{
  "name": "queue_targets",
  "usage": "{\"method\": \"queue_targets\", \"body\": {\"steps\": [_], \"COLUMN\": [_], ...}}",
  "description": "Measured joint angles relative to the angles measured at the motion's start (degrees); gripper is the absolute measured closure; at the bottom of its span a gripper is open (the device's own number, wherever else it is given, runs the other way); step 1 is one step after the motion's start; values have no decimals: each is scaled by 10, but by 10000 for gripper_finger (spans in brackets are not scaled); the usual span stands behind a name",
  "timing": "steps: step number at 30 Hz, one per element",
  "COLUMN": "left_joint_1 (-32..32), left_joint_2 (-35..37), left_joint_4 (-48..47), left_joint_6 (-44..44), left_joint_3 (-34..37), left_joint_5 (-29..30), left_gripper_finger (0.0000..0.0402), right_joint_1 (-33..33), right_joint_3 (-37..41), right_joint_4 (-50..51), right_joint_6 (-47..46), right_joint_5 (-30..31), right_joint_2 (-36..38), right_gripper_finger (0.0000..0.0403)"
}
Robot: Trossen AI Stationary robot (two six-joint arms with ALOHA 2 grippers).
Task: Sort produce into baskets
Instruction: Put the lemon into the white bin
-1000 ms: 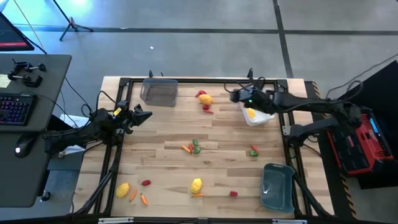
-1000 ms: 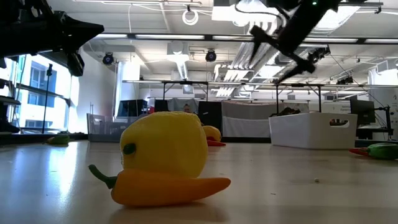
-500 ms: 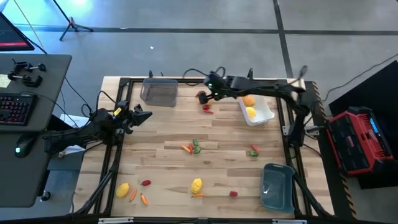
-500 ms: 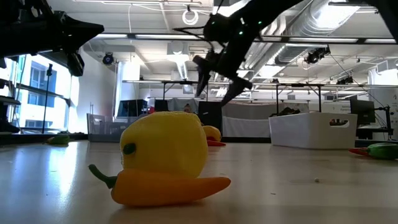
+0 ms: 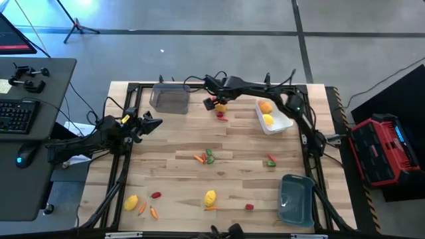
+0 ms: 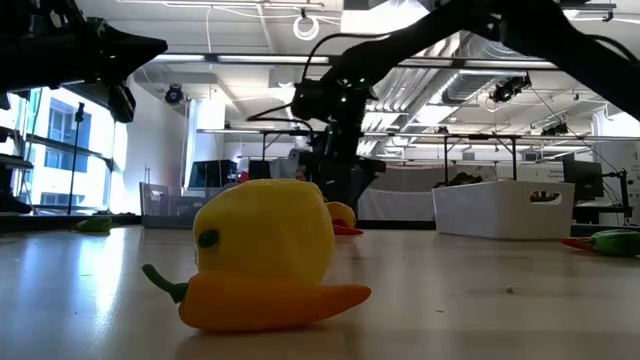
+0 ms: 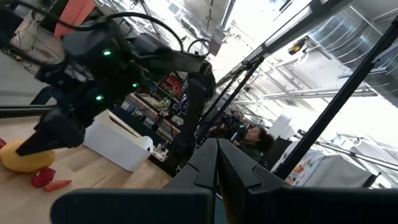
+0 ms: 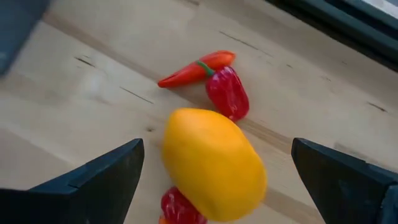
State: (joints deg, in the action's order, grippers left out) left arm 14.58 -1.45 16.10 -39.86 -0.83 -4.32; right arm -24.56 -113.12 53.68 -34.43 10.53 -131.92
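My right gripper point(image 5: 214, 103) is open at the table's far middle. Its fingers stand on either side of a yellow-orange fruit point(image 8: 214, 165) without touching it. A red pepper point(image 8: 227, 92) and a thin red-orange pepper point(image 8: 196, 70) lie just beyond the fruit. The white basket point(image 5: 282, 123) at the far right holds an orange fruit and a yellow fruit. The clear grey basket point(image 5: 169, 98) stands at the far left and the blue-grey basket point(image 5: 297, 199) at the near right. My left gripper point(image 5: 154, 121) is shut and empty above the table's left side.
More produce lies loose on the table. Carrots and a green pepper point(image 5: 207, 157) are at the middle, and a red and green pepper point(image 5: 271, 160) is to the right. Yellow fruits point(image 5: 131, 202) point(image 5: 210, 197), carrots and red peppers lie along the near edge.
My right gripper has gone from above the white basket toward the table's left along the far edge. It has come down over the yellow-orange fruit at the far middle.
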Motion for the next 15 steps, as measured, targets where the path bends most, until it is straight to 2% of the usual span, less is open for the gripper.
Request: {"method": "queue_targets", "body": {"steps": [7, 10, 15], "left_joint_1": [0, 0, 0], "left_joint_2": [0, 0, 0], "left_joint_4": [0, 0, 0], "left_joint_6": [0, 0, 0], "left_joint_3": [0, 0, 0], "left_joint_5": [0, 0, 0], "left_gripper_finger": [401, 401, 401], "right_joint_1": [-2, -8, -16], "right_joint_3": [-107, -129, -132], "right_joint_4": [81, 97, 149], "right_joint_6": [16, 12, 0], "right_joint_5": [-14, -31, -35], "right_joint_2": [-75, -90, -94], "right_gripper_finger": [20, 54, 133]}}
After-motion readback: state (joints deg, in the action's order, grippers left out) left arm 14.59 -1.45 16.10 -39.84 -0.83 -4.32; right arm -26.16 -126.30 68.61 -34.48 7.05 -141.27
